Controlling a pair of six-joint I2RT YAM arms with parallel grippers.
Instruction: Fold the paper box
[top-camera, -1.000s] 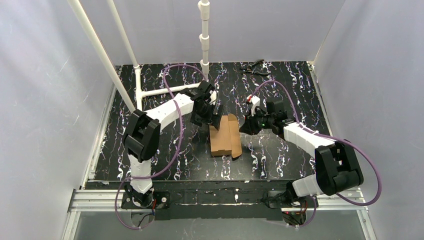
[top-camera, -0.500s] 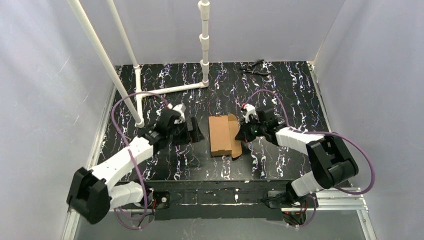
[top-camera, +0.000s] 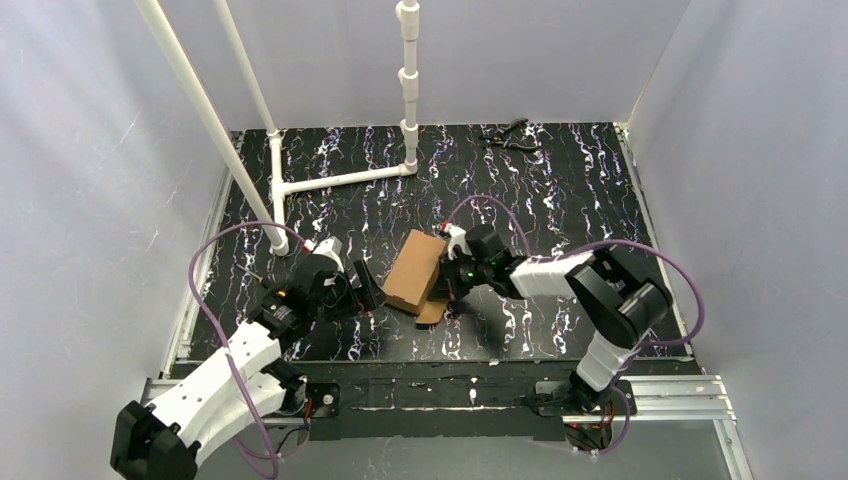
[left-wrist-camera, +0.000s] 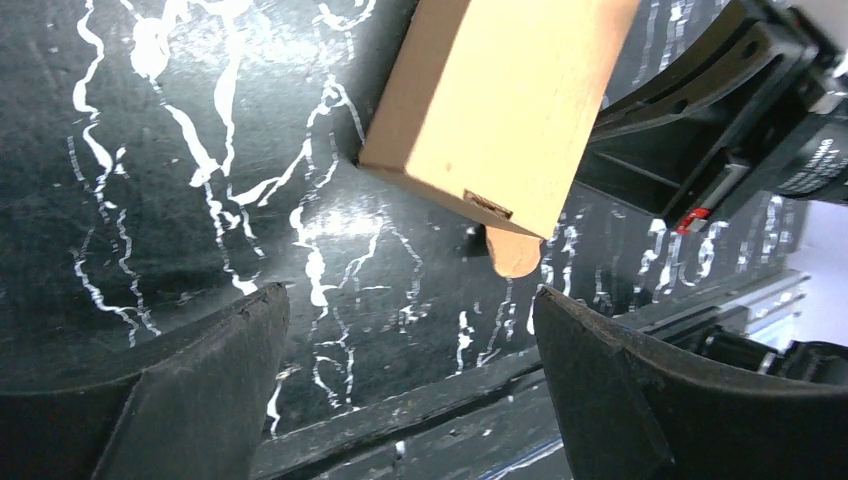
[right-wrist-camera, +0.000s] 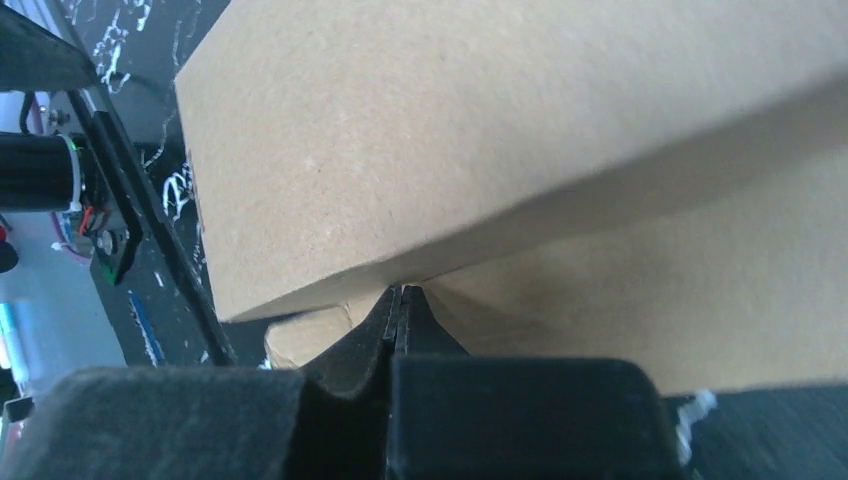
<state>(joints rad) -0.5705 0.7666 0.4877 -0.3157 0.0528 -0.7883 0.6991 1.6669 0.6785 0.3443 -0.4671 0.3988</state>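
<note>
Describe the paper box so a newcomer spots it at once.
On the black, white-veined table, look near the front middle, between the open left tool and the shut right tool. The paper box lies there askew, a plain brown cardboard block with a rounded tab at its near end. It is the only brown thing; the pipes are white, the pliers dark.

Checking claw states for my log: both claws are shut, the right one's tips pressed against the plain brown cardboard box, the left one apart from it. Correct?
Only the right claw is shut, tips pressed against the plain brown cardboard box. The left claw is wide open, apart from the box; the left wrist view shows it.
</note>
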